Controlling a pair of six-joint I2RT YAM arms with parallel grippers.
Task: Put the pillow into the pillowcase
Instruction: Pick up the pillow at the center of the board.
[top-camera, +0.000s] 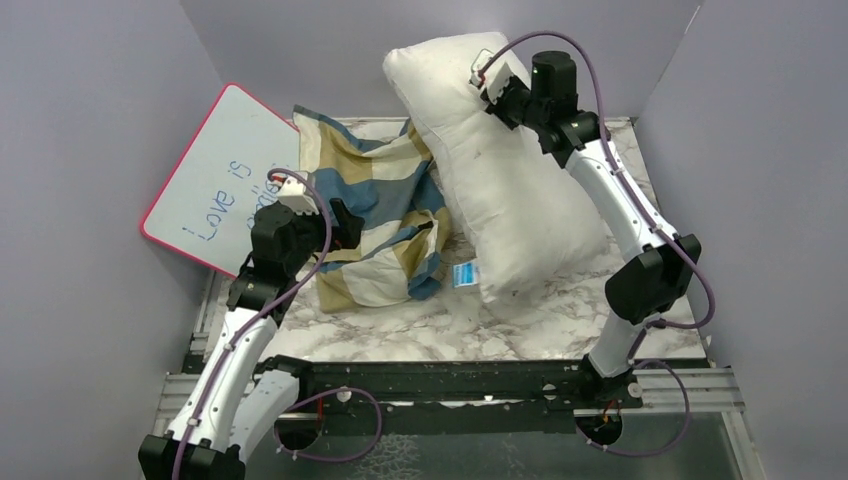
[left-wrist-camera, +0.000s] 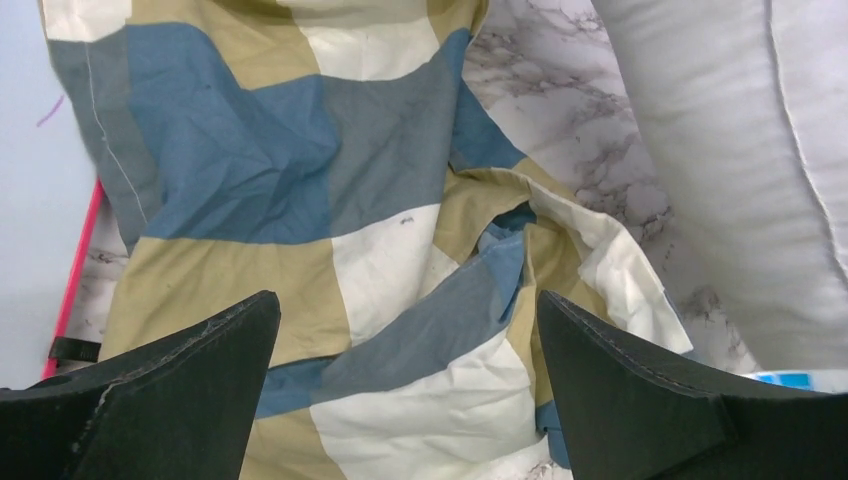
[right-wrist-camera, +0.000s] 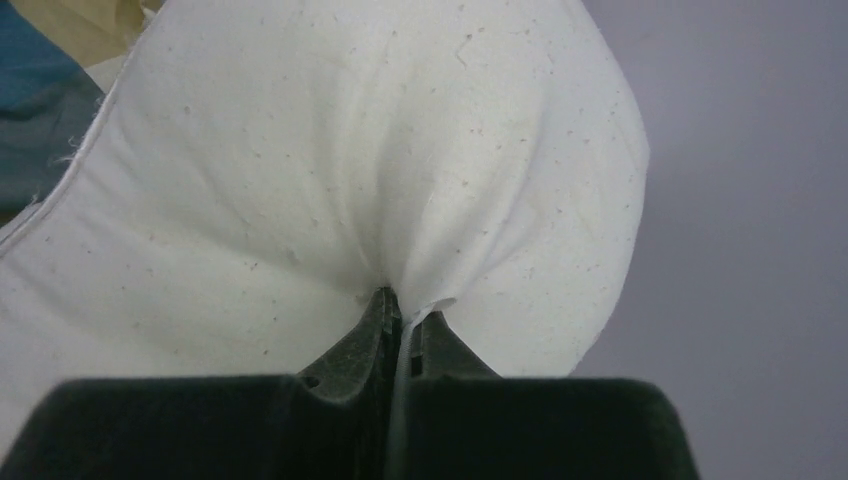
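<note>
The white pillow (top-camera: 500, 190) stands tilted at the back of the marble table, its far end raised and its near end resting on the tabletop beside a small blue object. My right gripper (top-camera: 487, 85) is shut on the pillow's broad face near its upper end; in the right wrist view the pillow (right-wrist-camera: 330, 170) puckers into the pinched fingertips of the right gripper (right-wrist-camera: 405, 312). The checked blue, tan and cream pillowcase (top-camera: 385, 215) lies crumpled left of the pillow. My left gripper (left-wrist-camera: 408, 325) hovers open over the pillowcase (left-wrist-camera: 300, 190), nothing between its fingers.
A pink-rimmed whiteboard (top-camera: 218, 175) with blue writing leans at the left, close behind the left arm. Grey walls close in the back and both sides. The marble tabletop (top-camera: 450, 335) shows in front of the fabric, with the black rail along its near edge.
</note>
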